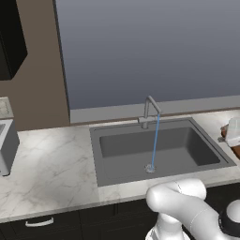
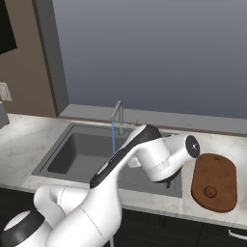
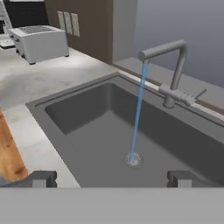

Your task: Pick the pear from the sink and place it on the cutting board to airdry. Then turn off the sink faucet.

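Note:
The pear (image 2: 209, 191) lies on the cutting board (image 2: 216, 169), near its front end, to the right of the sink (image 2: 77, 149). My gripper (image 3: 112, 178) is open with nothing between its fingers (image 3: 43, 178), which stand wide apart. It hovers at the sink's right side, looking across the basin (image 3: 100, 131). An edge of the cutting board (image 3: 9, 153) shows at the lower left of the hand view. The sink faucet (image 3: 175, 74) stands at the back rim with its lever (image 3: 199, 94) out to the side. A thin stream of water (image 1: 154, 140) falls onto the drain (image 1: 150, 168).
A toaster (image 3: 39, 41) stands on the marble counter (image 1: 51, 164) far left of the sink. A grey wall panel (image 1: 150, 47) runs behind the faucet. My white arm (image 2: 144, 159) hides part of the sink's right side in the right base view.

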You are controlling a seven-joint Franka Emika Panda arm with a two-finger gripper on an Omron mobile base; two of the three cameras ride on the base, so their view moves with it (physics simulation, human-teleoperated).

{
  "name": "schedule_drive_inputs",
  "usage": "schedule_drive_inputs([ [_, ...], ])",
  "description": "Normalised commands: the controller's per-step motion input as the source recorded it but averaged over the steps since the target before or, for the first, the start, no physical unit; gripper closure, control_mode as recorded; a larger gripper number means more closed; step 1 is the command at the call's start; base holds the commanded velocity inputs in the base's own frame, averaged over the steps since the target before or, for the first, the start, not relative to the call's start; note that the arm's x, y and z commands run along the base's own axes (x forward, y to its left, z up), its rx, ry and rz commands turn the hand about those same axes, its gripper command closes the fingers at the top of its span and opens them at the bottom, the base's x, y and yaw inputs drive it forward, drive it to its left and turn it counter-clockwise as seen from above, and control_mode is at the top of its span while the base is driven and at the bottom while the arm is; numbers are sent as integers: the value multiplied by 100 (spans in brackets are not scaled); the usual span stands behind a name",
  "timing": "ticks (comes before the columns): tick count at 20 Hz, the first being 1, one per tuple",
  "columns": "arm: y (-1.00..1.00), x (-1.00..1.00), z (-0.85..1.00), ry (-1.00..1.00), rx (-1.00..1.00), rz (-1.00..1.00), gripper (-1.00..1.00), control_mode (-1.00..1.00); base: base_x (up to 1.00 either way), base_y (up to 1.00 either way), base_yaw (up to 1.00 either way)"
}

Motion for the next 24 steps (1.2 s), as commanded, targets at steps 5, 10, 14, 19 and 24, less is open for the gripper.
schedule_drive_inputs([
  [5,0,33,0,0,8,16,-100,-100,0,0,0],
  [10,0,28,0,0,8,17,-100,-100,0,0,0],
  [14,3,3,0,-2,2,17,-100,-100,0,0,0],
  [19,26,2,0,-7,0,0,-100,-100,0,0,0],
  [24,38,10,0,-12,1,-13,-100,-100,0,0,0],
])
